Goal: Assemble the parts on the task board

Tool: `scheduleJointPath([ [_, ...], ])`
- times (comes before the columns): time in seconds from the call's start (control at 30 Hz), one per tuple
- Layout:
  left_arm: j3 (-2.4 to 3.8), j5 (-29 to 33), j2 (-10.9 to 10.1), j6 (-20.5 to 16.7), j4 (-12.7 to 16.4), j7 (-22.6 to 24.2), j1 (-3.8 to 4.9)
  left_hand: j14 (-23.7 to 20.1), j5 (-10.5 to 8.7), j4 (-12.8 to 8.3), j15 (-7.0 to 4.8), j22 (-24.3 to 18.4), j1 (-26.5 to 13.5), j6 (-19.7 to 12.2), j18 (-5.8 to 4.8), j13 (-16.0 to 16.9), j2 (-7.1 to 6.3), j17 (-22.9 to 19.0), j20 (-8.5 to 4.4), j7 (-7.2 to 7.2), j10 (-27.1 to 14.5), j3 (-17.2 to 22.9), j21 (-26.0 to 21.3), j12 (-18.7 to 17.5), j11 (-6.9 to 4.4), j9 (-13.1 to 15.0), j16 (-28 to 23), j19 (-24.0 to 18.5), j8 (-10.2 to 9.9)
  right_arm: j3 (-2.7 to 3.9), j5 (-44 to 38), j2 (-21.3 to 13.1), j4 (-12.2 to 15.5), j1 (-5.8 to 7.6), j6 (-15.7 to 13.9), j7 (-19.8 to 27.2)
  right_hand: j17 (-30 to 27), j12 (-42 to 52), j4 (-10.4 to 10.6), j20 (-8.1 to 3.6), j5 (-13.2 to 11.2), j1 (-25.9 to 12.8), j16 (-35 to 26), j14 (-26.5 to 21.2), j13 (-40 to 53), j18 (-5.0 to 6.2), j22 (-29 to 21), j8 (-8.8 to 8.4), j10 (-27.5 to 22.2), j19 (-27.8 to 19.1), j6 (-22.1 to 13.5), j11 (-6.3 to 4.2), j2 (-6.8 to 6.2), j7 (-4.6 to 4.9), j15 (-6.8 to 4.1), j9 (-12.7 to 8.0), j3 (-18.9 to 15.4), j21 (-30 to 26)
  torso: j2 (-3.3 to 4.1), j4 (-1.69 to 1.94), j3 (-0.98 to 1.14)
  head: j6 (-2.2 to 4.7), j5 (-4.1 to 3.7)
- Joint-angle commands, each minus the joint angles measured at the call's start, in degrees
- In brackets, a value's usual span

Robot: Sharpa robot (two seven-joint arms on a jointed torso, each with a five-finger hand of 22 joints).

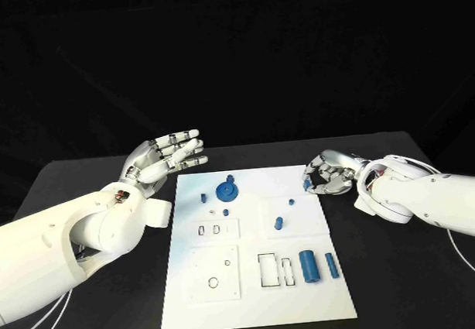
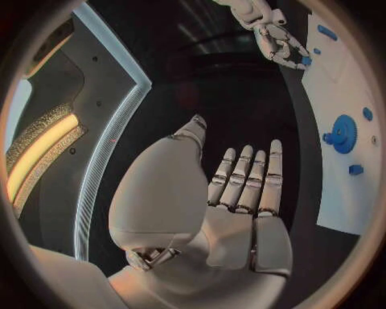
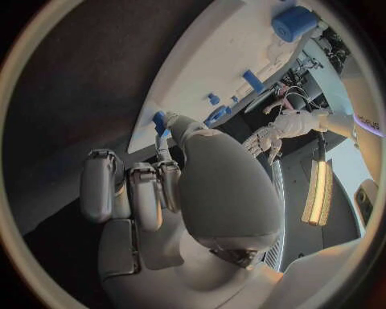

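- The left hand (image 2: 237, 193) is raised with its palm showing and its fingers (image 2: 272, 174) straight, side by side, holding nothing
- Beyond it lies the white task board (image 2: 341, 187); a blue gear (image 2: 344, 133) sits on it
- The right hand (image 2: 277, 35) is curled at the board's far edge, touching a small blue part (image 2: 306, 61)

In the head view my right hand (image 1: 330, 174), at right of centre, curls over the far right corner of the task board (image 1: 257, 287), and its fingers hide whatever sits under them; I cannot tell from there whether they pinch anything. In the right wrist view my own palm (image 3: 217, 193) covers the middle, and a small blue part (image 3: 160, 122) shows at my fingertips, half hidden, so contact is unclear. The big blue cylinder (image 3: 293, 22) is cut by the top edge there. In the left wrist view the board (image 2: 346, 96) runs off the right edge. The slots near the lower board in the head view are too small to read.
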Motion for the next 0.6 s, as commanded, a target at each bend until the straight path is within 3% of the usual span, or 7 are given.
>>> scheduleJointPath([
  [0.03,0.04,0.14,0.08,0.89,0.08,0.32,0.05,-0.48,-0.13,-0.02,0.08,-0.09,0.41,-0.45,0.23,-0.05,0.02,-0.08,0.19,5.14,-0.41,-0.44,-0.33,-0.19,-0.18,-0.05,-0.35,-0.37,-0.24,-0.02,-0.84,0.17,-0.13,-0.06,1.25,-0.32,12.38,0.41,-0.05,-0.15,-0.34,-0.52,0.24,5.37,7.03,0.14,2.64,0.29,0.26,0.36,0.59,-0.16,0.36,-0.02,-0.26,0.1,0.38,0.26,-0.01,-0.01,0.0,-0.05,-0.03],
  [0.6,0.04,0.14,0.04,0.88,0.07,0.24,0.05,-0.48,-0.13,-0.02,0.08,-0.09,0.41,-0.45,0.23,-0.05,0.02,-0.08,0.19,5.14,-0.41,-0.44,-0.33,-0.19,-0.18,-0.05,-0.35,-0.37,-0.24,-0.07,-1.28,0.69,-0.37,-0.42,0.55,-1.38,12.52,0.74,-0.14,-0.46,-0.27,-1.66,0.27,5.4,7.43,0.0,3.22,1.24,0.68,0.79,2.33,-0.51,0.8,-0.42,-0.56,0.4,1.48,0.73,-0.02,0.03,0.01,-0.23,-0.05],
])
